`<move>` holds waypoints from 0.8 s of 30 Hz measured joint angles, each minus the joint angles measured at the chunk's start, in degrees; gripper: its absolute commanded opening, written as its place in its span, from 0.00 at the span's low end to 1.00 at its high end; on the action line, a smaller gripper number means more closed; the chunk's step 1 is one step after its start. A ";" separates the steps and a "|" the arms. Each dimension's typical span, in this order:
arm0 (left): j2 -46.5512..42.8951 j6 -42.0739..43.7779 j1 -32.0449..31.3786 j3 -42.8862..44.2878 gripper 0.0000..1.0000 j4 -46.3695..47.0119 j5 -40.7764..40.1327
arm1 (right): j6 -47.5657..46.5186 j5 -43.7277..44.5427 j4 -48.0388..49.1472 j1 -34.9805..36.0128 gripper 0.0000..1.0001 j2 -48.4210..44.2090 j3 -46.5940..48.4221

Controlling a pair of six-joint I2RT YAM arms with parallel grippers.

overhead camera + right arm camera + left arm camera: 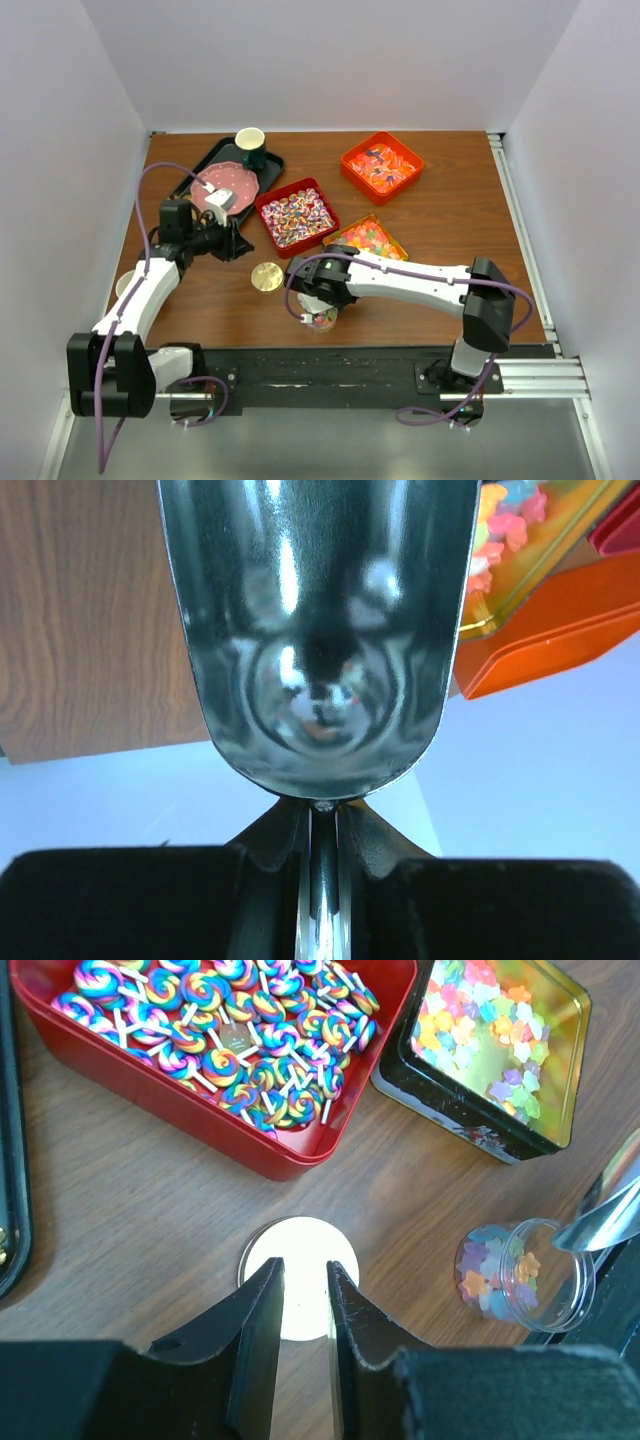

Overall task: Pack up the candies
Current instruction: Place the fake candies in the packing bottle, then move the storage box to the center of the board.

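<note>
Packing partway along, judging by the jar. Clamping the right hand [320, 825] tight on the handle of the silver scoop [320, 630] and holding its tip beside the rim of the small clear jar [525, 1275], near the front edge of the table [450, 220]. Showing a bare, mirror-like bowl in the right wrist view, so probably carrying nothing, though reflections are making that hard to confirm. Sitting partly filled, going by the left wrist view, with pastel star-shaped candies [490, 1280] gathered in the jar's lower part. Lying unpacked in far greater number: swirl lollipops in the red box [150, 1090], star jellies in the gold-rimmed tin [450, 1120], more sweets in the orange box [348, 166] well apart at the far side. Hovering the left hand [305, 1310] near the round gold lid [300, 1245], fingers drawn narrow and gripping nothing. Remaining, by this reckoning: more scooping into the jar, then picking up the lid and capping it.
</note>
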 measured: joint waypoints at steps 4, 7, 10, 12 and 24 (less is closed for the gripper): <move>4.44 0.17 -3.52 2.80 0.29 -0.33 -0.98 | 2.03 -1.01 -0.50 -0.61 0.00 -0.66 2.36; 9.60 0.87 -8.50 7.32 0.33 -0.76 -1.86 | 5.03 -5.20 -0.76 -3.89 0.00 -2.08 6.91; 15.47 1.53 -12.31 12.72 0.35 -1.16 -2.78 | 8.07 -9.97 -0.48 -12.20 0.00 -4.59 10.97; 19.56 1.70 -14.10 16.61 0.30 -1.62 -3.23 | 10.05 -12.81 -0.24 -20.26 0.00 -6.08 13.49; 37.20 6.10 -33.68 31.87 0.00 -4.09 -4.63 | 15.15 -17.81 -1.09 -44.87 0.00 -11.58 15.41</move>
